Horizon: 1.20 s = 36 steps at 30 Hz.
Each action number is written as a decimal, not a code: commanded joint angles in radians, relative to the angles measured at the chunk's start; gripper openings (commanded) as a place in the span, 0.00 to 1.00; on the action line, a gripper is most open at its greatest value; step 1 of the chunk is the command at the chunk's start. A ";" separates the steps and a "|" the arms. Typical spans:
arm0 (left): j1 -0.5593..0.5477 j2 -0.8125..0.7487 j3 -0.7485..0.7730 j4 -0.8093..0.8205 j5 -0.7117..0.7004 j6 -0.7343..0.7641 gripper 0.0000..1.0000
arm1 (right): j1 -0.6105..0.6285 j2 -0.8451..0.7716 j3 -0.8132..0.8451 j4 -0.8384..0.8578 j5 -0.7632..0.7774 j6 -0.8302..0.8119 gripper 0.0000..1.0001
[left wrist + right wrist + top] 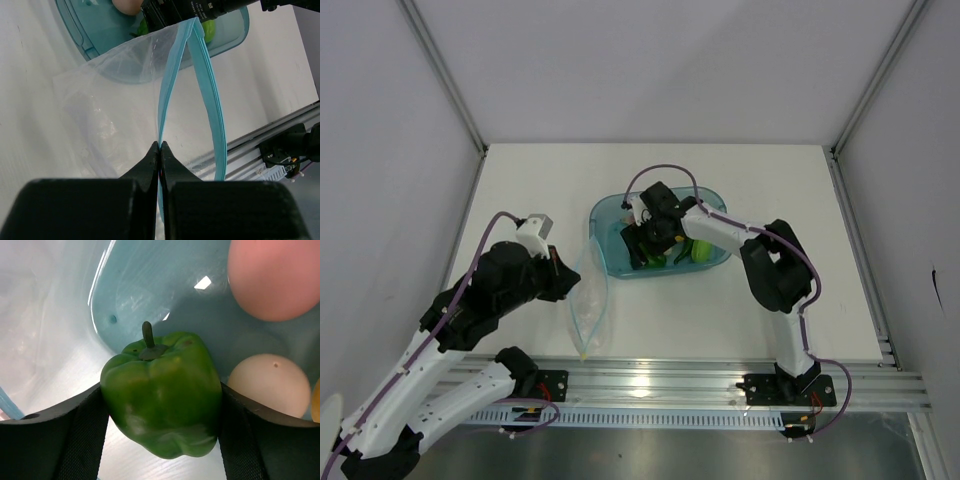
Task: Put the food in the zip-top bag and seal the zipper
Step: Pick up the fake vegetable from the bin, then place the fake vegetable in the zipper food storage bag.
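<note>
The clear zip-top bag (588, 300) hangs above the table left of the teal tray (712, 200). My left gripper (161, 146) is shut on one side of the bag's teal zipper strip (172, 70), and the mouth gapes open toward the tray. My right gripper (161, 405) is over the tray's left end (645, 243), shut on a bright green toy pepper (162, 395). A pink ball (272, 277) and a cream egg (270, 385) lie in the tray behind it. A bright green piece (700, 249) shows beside the gripper. The eggplant is hidden.
The tray's rim (80, 35) stands just past the bag's mouth. An aluminium rail (650, 385) with the arm bases runs along the table's near edge. White walls close the table in on the left, right and back.
</note>
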 commanded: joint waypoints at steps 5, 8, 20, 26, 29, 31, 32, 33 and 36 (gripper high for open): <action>0.015 0.011 0.003 0.034 0.030 0.010 0.01 | 0.003 -0.062 -0.009 0.099 0.033 0.051 0.37; 0.019 0.017 0.004 0.045 0.041 0.007 0.00 | -0.003 -0.093 -0.010 0.113 0.019 0.071 0.22; 0.028 0.066 0.020 0.077 0.114 -0.012 0.01 | -0.008 -0.505 -0.150 0.190 0.157 0.270 0.00; 0.031 0.078 0.024 0.090 0.142 -0.015 0.00 | 0.168 -0.790 -0.283 0.250 0.234 0.313 0.01; 0.032 0.078 0.020 0.099 0.149 -0.013 0.01 | 0.294 -0.867 -0.328 0.282 0.265 0.324 0.02; 0.034 0.080 0.018 0.099 0.151 -0.012 0.00 | 0.355 -0.893 -0.343 0.316 0.298 0.327 0.02; 0.034 0.081 0.017 0.100 0.153 -0.013 0.01 | 0.404 -0.906 -0.354 0.328 0.300 0.327 0.02; 0.037 0.086 0.017 0.100 0.154 -0.013 0.01 | 0.424 -0.909 -0.357 0.348 0.302 0.333 0.02; 0.040 0.086 0.014 0.111 0.177 -0.016 0.01 | 0.492 -0.892 -0.374 0.391 0.303 0.346 0.02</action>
